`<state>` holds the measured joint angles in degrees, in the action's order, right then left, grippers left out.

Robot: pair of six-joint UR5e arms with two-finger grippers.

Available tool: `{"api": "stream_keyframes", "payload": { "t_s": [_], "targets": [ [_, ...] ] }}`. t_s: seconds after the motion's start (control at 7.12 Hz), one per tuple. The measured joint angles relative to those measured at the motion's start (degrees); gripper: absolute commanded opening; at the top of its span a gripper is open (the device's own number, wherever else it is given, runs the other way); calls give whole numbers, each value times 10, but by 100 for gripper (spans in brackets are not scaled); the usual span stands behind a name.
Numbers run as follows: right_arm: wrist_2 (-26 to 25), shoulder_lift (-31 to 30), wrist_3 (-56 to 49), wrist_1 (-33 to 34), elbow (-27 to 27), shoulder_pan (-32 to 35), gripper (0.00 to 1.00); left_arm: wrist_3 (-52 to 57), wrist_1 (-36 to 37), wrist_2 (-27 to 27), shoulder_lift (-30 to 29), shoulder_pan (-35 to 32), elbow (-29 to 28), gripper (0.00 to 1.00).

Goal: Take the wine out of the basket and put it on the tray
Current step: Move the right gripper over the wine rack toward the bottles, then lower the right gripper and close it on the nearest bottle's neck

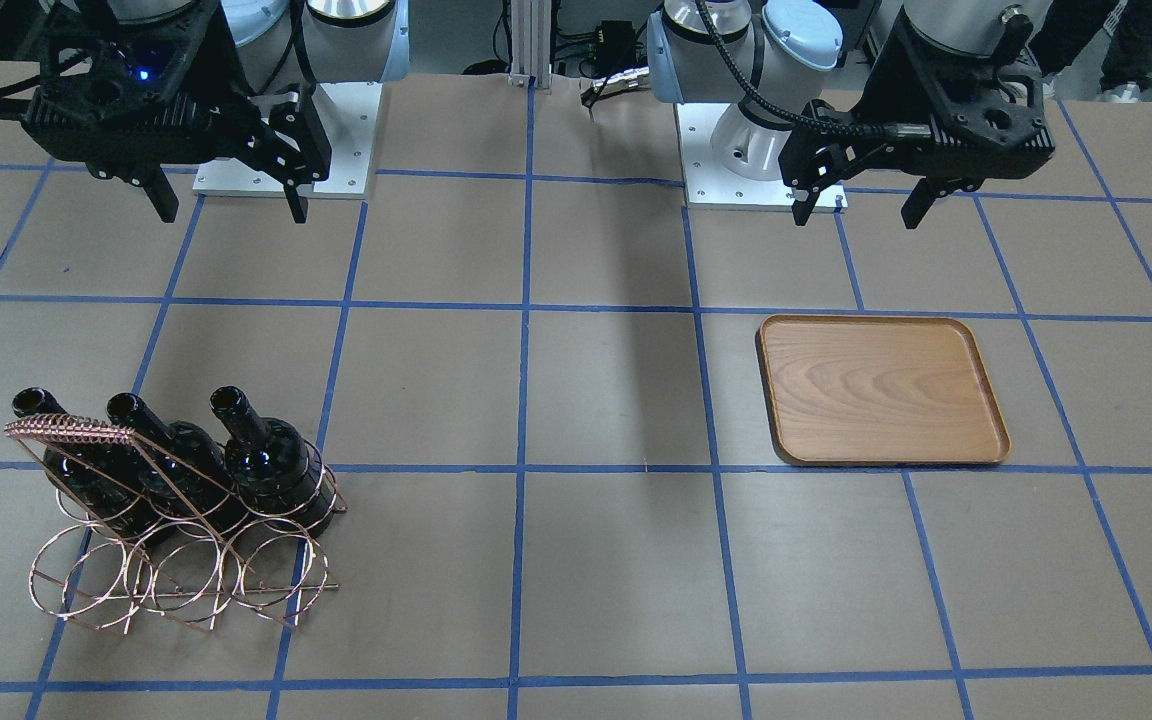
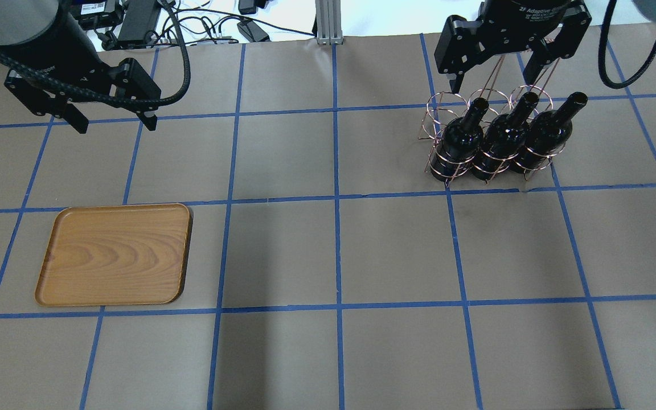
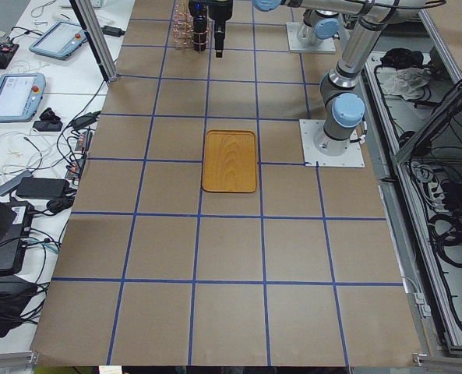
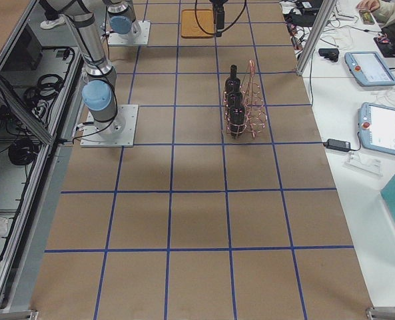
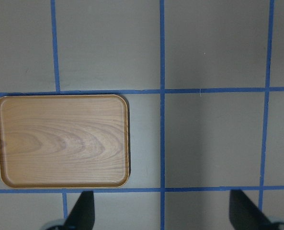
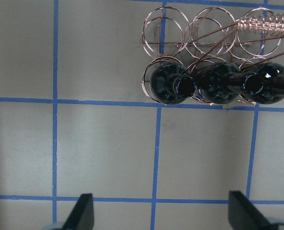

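Three dark glossy wine bottles [image 2: 501,136] stand tilted in the copper wire basket [image 2: 441,109], also seen in the front view [image 1: 271,460] [image 1: 176,585] and the right wrist view [image 6: 173,86] [image 6: 170,28]. My right gripper [image 2: 493,82] [image 1: 226,205] [image 6: 163,211] hangs open and empty above the basket, apart from the bottles. The wooden tray [image 2: 114,253] [image 1: 881,390] [image 5: 62,141] lies empty on the other side of the table. My left gripper [image 2: 114,124] [image 1: 861,205] [image 5: 163,211] hangs open and empty above the table, just behind the tray.
The table is brown paper with a blue tape grid [image 2: 336,196]. The arm base plates [image 1: 286,140] [image 1: 761,155] sit at the robot's edge. Cables and power bricks [image 2: 134,17] lie past the far edge. Teach pendants [image 4: 384,127] lie on the side bench.
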<state>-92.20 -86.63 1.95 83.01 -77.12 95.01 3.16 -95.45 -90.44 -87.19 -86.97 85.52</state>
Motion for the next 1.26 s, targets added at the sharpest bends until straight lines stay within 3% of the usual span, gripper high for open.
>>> {"api": "stream_keyframes", "payload": {
  "t_s": [0.28,0.7,1.26],
  "targets": [
    [2,1,-6,16,-7,-5,99,0,0,0,0,0,0,100],
    [6,20,-100,39,-14,-73,99,0,0,0,0,0,0,100],
    [9,41,-150,155,-102,-111,100,0,0,0,0,0,0,100]
  ]
}}
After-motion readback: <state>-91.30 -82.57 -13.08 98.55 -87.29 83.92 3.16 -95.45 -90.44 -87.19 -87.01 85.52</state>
